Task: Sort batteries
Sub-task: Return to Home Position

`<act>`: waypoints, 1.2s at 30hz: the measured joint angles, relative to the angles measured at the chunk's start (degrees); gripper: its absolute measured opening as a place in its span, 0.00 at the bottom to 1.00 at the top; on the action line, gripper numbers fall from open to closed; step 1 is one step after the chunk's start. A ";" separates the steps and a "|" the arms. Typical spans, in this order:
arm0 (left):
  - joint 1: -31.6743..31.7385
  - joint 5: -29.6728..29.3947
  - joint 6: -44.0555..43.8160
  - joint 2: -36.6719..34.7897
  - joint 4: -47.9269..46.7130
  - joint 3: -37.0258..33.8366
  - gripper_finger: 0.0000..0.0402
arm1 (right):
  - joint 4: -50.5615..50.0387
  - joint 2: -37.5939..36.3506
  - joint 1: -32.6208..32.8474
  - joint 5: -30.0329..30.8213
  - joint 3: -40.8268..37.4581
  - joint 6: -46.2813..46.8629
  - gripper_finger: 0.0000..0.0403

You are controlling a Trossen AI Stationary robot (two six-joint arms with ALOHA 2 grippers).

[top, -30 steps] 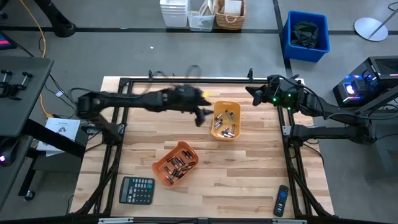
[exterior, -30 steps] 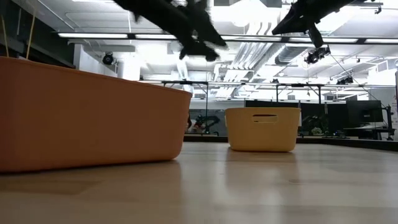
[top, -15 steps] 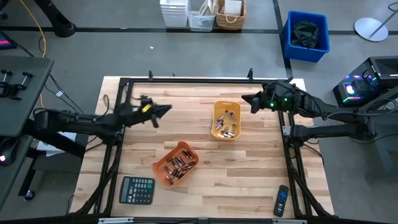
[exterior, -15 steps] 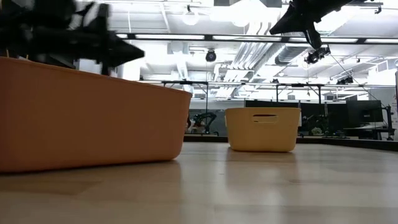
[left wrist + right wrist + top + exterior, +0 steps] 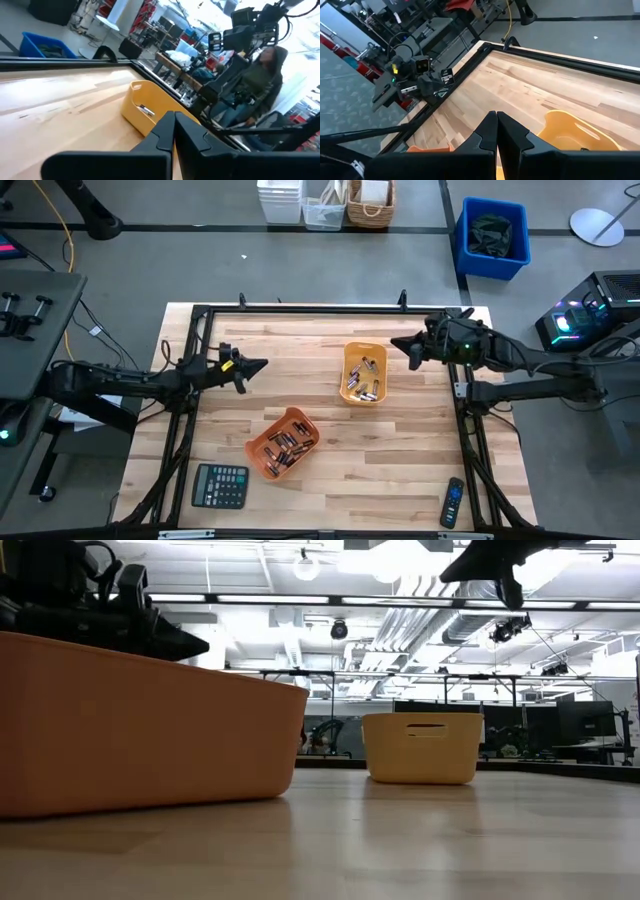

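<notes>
The left gripper (image 5: 258, 364) is pinched shut on nothing, its fingers (image 5: 162, 132) meeting tip to tip, above bare wood near the left edge of the table (image 5: 420, 450). Its arm stretches low and nearly level from that side. The right gripper (image 5: 396, 343) is likewise closed and empty, raised near the far right corner of the yellow bin (image 5: 346, 370), arm reaching in from the right. The batteries (image 5: 363, 380) lie in that bin and in the orange bin (image 5: 252, 448). From table height the bin walls hide them.

Left pincer (image 5: 258, 364) closed and empty, arm stretched inward, right pincer (image 5: 396, 344) closed, arm held higher
</notes>
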 joint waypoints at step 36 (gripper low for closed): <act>-0.53 -0.21 0.39 -26.38 -19.12 -0.02 0.00 | 37.05 -24.75 0.66 -17.53 -44.37 -16.21 0.00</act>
